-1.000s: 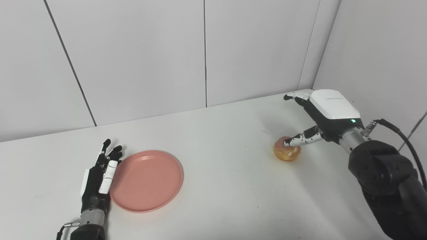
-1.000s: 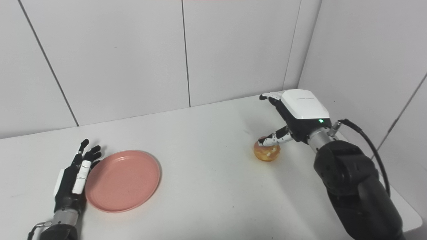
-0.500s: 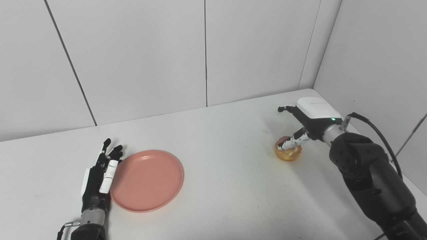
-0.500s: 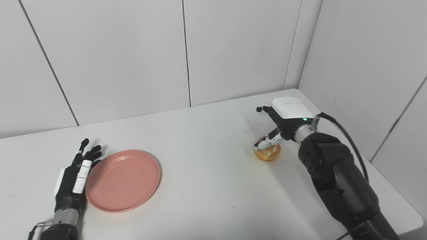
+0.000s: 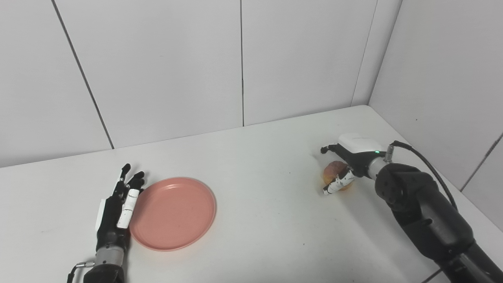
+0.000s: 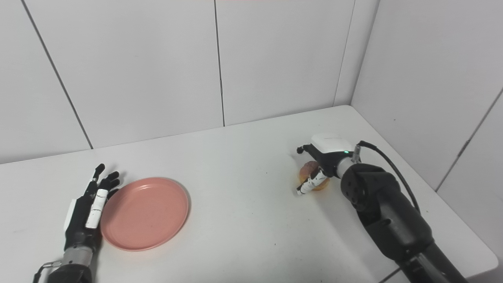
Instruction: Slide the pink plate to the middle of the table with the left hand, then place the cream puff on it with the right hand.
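Right hand point(image 5: 347, 157) lowered over the cream puff point(image 5: 334, 172) at the right side of the white table point(image 5: 267, 220), white-shelled back facing up, dark arm point(image 5: 424, 212) reaching in from the lower right corner with a black cable looping off the wrist. Fingers reaching past the far side of the pastry, thumb point(image 5: 337, 184) angled down across its near left face with the tip at the tabletop. Straddling the puff, thumb touching it; cannot tell whether clamped tight or merely cupped around, with the puff resting on the table.

Left hand point(image 5: 118, 208) lying flat and released at the left side of the table, fingers stretched and slightly spread toward the far wall, holding nothing. Inner edge pressed against the left rim of the pink plate point(image 5: 173, 214).

Pink plate sitting flat and bare on the left half of the table, short of the middle, well apart from the cream puff.

Cream puff golden-brown, round, partly hidden under the right hand, set near the right edge of the table, between thumb and fingers, with a small shadow beneath.

Pale panelled walls point(image 5: 157, 59) closing in behind and to the right.
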You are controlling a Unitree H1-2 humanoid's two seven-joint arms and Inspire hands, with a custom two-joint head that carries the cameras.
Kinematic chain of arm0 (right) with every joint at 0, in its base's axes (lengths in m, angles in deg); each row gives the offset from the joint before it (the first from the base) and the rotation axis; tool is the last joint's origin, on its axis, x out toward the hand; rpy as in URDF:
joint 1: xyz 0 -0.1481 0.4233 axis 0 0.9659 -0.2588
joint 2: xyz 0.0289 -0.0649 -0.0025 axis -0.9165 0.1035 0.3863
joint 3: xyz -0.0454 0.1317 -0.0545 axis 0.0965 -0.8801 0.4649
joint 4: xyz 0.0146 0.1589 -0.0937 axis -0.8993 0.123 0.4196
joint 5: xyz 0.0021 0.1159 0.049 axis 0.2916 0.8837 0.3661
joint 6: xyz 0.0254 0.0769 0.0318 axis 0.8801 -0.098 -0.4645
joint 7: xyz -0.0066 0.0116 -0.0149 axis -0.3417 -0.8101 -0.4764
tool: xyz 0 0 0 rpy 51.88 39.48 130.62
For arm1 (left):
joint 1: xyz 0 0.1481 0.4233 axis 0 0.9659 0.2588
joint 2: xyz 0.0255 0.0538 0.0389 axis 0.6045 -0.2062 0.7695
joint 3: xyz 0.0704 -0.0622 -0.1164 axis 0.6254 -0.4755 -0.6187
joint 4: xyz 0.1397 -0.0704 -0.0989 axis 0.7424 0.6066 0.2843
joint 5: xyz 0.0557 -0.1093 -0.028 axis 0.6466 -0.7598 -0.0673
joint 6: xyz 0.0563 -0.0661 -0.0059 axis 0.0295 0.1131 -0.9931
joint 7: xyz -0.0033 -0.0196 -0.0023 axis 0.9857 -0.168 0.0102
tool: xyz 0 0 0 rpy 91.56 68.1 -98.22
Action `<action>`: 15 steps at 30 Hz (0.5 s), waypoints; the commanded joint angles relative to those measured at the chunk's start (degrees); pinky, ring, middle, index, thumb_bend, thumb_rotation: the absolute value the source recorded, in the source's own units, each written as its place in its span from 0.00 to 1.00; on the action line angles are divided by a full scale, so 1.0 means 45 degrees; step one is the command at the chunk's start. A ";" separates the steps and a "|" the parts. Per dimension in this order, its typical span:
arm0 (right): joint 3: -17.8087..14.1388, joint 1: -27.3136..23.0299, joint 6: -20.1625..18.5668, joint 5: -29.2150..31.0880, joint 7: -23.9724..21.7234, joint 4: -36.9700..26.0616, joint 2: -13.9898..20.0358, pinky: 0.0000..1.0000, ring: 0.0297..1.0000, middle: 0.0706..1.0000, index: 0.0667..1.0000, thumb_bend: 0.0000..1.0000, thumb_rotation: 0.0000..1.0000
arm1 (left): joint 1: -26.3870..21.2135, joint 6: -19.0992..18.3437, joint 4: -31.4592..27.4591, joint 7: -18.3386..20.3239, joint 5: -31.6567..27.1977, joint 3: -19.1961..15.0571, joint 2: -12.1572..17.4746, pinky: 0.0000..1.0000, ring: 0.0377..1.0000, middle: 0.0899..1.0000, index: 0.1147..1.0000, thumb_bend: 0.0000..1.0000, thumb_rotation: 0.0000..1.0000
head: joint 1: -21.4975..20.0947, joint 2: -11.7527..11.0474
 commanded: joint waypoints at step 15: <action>0.0109 -0.0397 -0.0578 -0.0444 -0.0195 0.0213 0.0425 0.69 0.86 0.88 0.81 1.00 0.26 | 0.0289 -0.0509 0.0216 0.0102 0.0170 0.0184 -0.0078 0.84 0.86 0.84 0.93 0.82 0.86 | -0.0003 0.0073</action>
